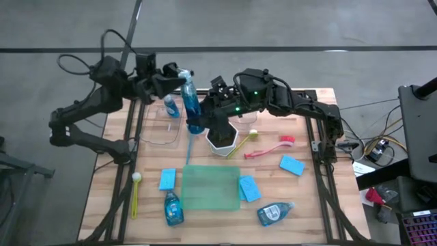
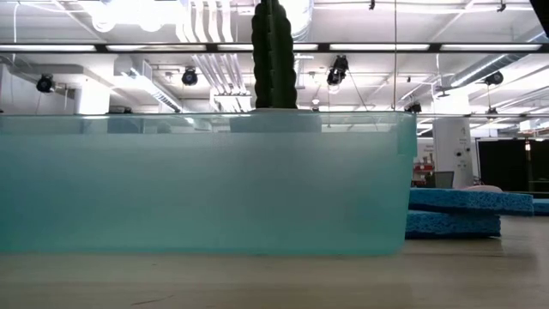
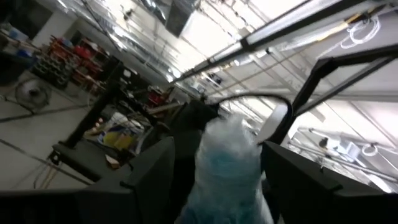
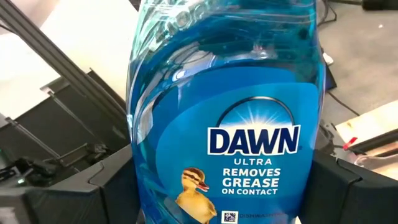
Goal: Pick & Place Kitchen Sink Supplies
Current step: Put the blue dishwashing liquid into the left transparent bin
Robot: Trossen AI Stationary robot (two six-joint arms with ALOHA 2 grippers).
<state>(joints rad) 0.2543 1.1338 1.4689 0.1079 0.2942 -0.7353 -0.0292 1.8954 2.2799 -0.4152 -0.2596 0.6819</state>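
A clear bottle of blue soap [image 1: 190, 102] is held up above the table's far middle, between both arms. My left gripper [image 1: 177, 82] comes from the left at its capped upper end [image 1: 183, 72]. My right gripper [image 1: 205, 116] comes from the right at its labelled body [image 4: 249, 155]. Another bottle [image 1: 171, 106] lies in a clear bin [image 1: 160, 130]. Two more bottles [image 1: 173, 208] [image 1: 275, 213], four light-blue sponges [image 1: 167, 179] [image 1: 249, 188] [image 1: 291, 165], yellow brushes [image 1: 135, 195] [image 1: 242, 142] and a pink brush [image 1: 270, 147] lie on the table. My left gripper has the bottle's upper end [image 3: 227, 155] between its two fingers [image 3: 155, 174], one on each side; the bottle is lifted clear of the table. My right gripper pinches the bottle's labelled body [image 4: 186, 186], one finger [image 4: 106, 180] on each narrow side, coming level from the table's right.
A cactus in a white pot [image 1: 222, 140] stands right below my right gripper. A translucent green box stands near the table's near middle and fills the low view [image 2: 197, 184], with sponges [image 2: 467, 210] beside it. The table's near left corner is bare wood.
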